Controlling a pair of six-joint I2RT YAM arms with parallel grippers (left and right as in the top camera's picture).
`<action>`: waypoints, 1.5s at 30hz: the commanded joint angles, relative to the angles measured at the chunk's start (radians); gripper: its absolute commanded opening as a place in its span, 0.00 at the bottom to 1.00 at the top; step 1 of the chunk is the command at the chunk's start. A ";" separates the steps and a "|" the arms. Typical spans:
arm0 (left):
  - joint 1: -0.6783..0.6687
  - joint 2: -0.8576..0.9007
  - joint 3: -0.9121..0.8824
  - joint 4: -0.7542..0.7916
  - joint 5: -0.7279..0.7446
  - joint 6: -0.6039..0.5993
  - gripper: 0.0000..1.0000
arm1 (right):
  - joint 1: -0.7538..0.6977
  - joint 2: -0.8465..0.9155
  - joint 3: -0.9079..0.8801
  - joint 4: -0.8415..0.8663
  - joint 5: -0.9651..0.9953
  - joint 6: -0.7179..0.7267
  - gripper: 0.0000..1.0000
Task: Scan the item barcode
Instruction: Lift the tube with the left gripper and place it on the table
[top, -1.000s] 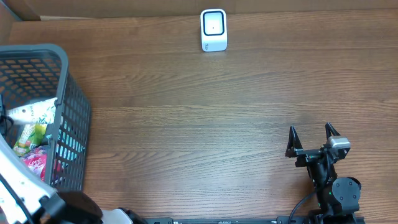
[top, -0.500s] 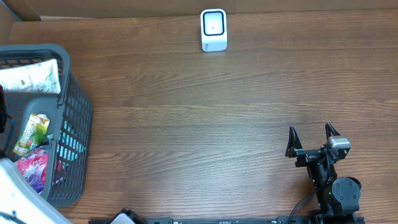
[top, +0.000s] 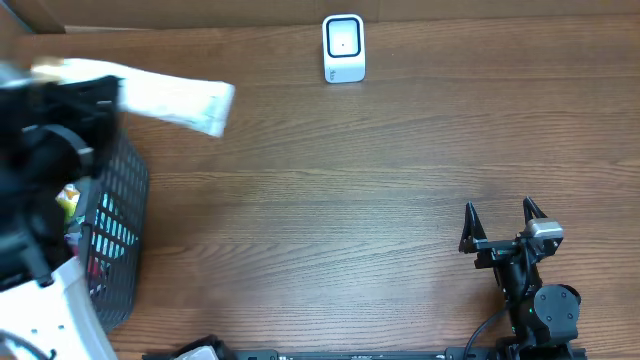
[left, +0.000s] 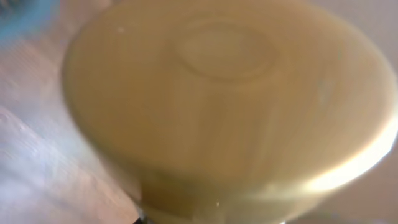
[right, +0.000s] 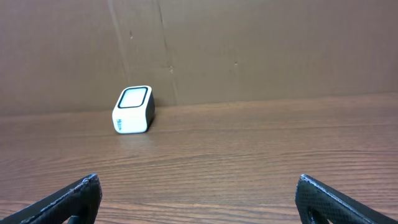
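Note:
The item (top: 175, 98) is a long white packet, blurred by motion, held level above the table just right of the basket's top corner. My left gripper (top: 97, 92) is shut on its left part. In the left wrist view a blurred tan rounded surface (left: 224, 106) of the item fills the frame and hides the fingers. The white scanner (top: 343, 47) stands at the far edge of the table, and in the right wrist view the scanner (right: 133, 110) shows against the cardboard wall. My right gripper (top: 503, 222) rests open near the front right, nothing between its fingers (right: 78, 196).
A grey mesh basket (top: 125, 190) with several colourful packets stands at the left edge, partly under my left arm. A brown cardboard wall (right: 249, 50) closes the far side. Wooden tabletop (top: 330, 200) lies between the basket, the scanner and my right arm.
My left arm has lifted the white item out of the basket and swung it up and to the right. The right arm has not moved.

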 joint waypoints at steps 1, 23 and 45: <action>-0.205 0.048 0.028 -0.025 -0.223 0.000 0.13 | 0.005 -0.012 -0.011 0.003 -0.004 0.007 1.00; -0.799 0.742 0.028 -0.096 -0.533 -0.030 0.11 | 0.005 -0.012 -0.011 0.003 -0.004 0.007 1.00; -0.803 0.742 0.087 -0.093 -0.705 0.024 0.67 | 0.005 -0.012 -0.011 0.003 -0.004 0.007 1.00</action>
